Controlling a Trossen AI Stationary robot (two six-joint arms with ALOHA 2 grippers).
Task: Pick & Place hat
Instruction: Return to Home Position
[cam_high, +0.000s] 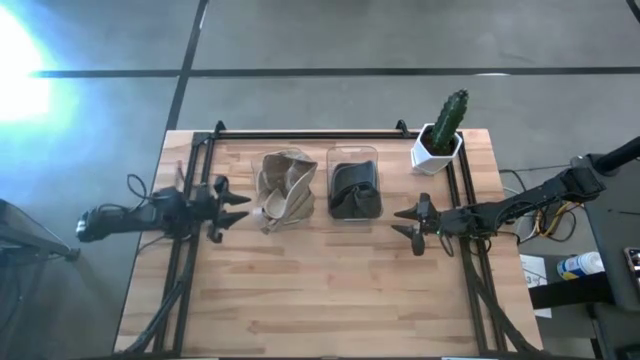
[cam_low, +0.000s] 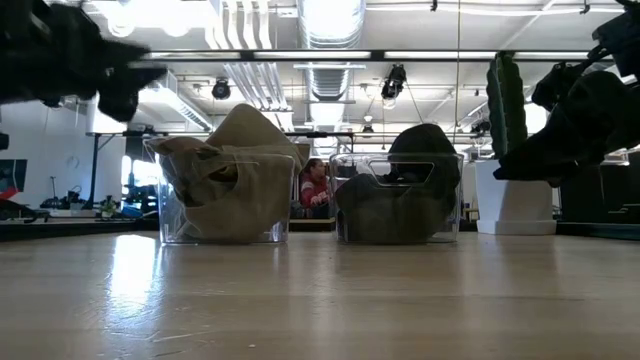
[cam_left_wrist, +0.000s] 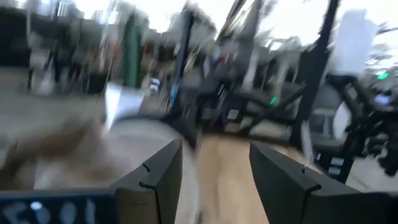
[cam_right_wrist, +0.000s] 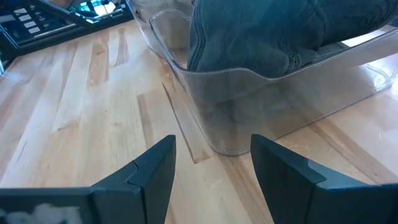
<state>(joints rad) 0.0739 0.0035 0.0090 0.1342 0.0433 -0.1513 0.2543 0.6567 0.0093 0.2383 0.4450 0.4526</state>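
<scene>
Two clear plastic bins stand side by side at the table's far middle. The left bin (cam_high: 287, 185) holds a tan hat (cam_low: 228, 170) that bulges above its rim. The right bin (cam_high: 354, 184) holds a dark hat (cam_right_wrist: 267, 31). My left gripper (cam_high: 237, 210) is open, raised just left of the tan hat's bin, touching nothing. My right gripper (cam_high: 405, 222) is open, raised just right of the dark hat's bin, whose near corner (cam_right_wrist: 224, 118) fills the right wrist view.
A potted cactus (cam_high: 442, 135) in a white pot stands at the far right corner of the table. A black frame (cam_high: 300, 133) runs along the table's far edge and sides. Bare wood (cam_high: 320, 290) spreads over the near half. A person (cam_low: 315, 185) shows in the room behind the bins.
</scene>
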